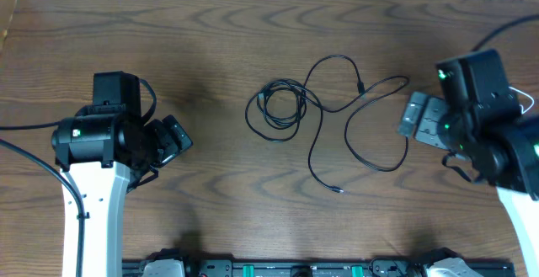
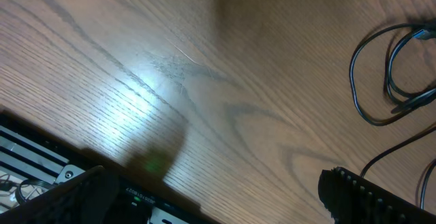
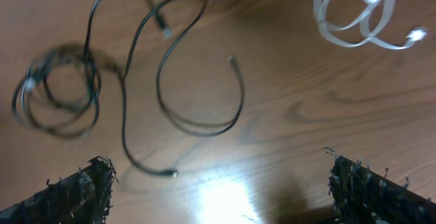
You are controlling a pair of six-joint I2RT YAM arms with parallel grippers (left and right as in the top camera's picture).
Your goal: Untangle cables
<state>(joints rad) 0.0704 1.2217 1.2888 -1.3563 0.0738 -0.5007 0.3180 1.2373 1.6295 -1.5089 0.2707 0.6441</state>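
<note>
Black cables (image 1: 290,107) lie tangled mid-table: a small coil on the left, with long loops trailing right and toward the front. In the right wrist view the same black cables (image 3: 122,67) spread across the upper left, and a white cable (image 3: 364,16) lies looped at the upper right. The white cable (image 1: 527,102) barely shows behind the right arm in the overhead view. My left gripper (image 1: 174,141) stands open left of the coil, apart from it. My right gripper (image 1: 410,117) is open beside the rightmost loop. Both hold nothing, as the wrist views show for the left gripper (image 2: 218,203) and the right gripper (image 3: 221,197).
A black equipment rail (image 1: 278,269) runs along the table's front edge. The thick black arm cables (image 1: 25,155) hang at the left. The table's left edge (image 1: 7,24) shows at the far left.
</note>
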